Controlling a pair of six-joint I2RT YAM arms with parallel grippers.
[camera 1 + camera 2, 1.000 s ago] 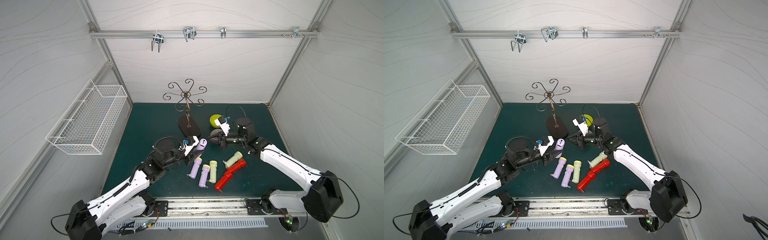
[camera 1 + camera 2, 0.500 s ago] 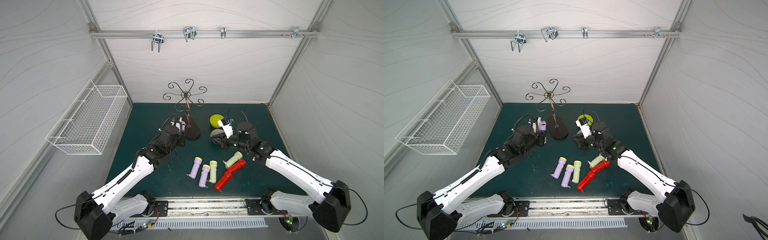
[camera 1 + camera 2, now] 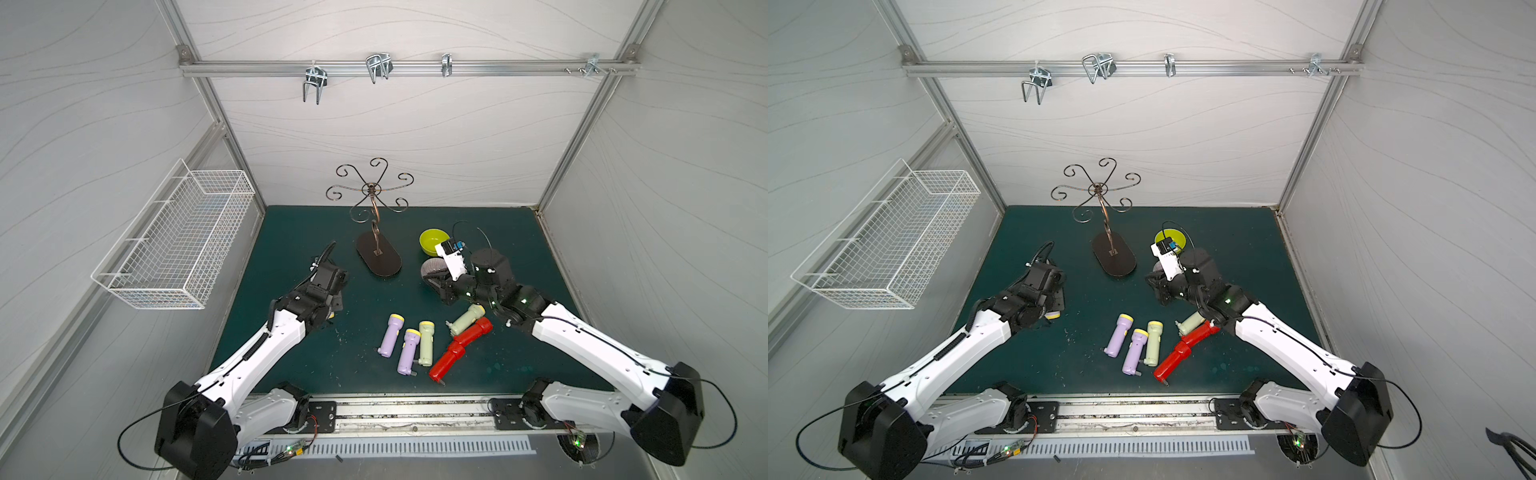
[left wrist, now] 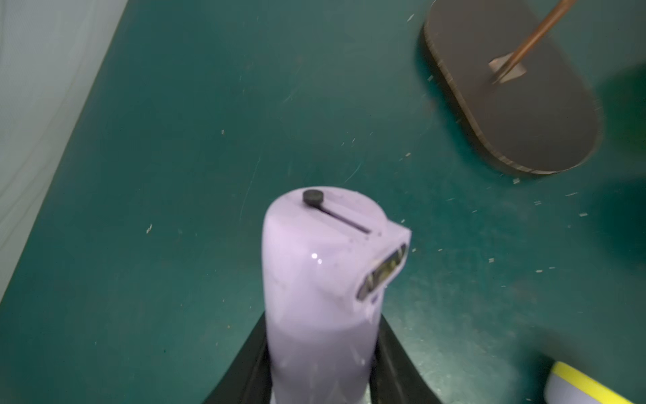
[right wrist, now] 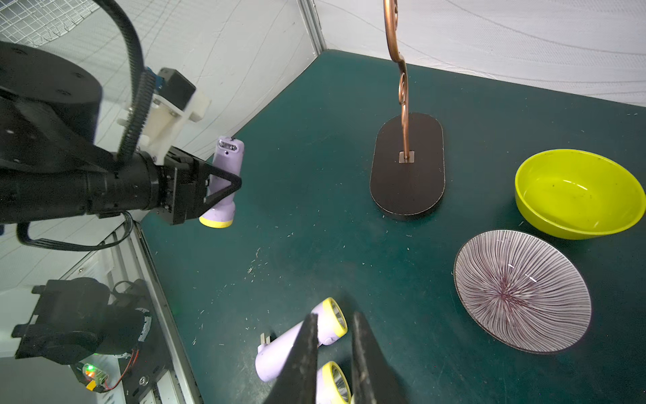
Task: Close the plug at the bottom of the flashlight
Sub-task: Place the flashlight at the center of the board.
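- Left wrist view: the left gripper (image 4: 323,316) pinches the lilac flashlight (image 4: 314,252) round its body, base end outward, above the counter (image 4: 157,140) near the stand (image 4: 517,105).
- The right gripper (image 5: 334,335) has its fingers a narrow gap apart with nothing between them, well apart from the flashlight.
- The flashlight looks like a light, stiff, glossy shell, likely slippery; a mid-body grip, as here, leaves the base free for pressing.
- Both wrist views show the plug (image 4: 382,271) in its recess, seemingly folded in. Only the right wrist view shows the flashlight upright, yellow head down.
- In both top views the left wrist hides it almost wholly.
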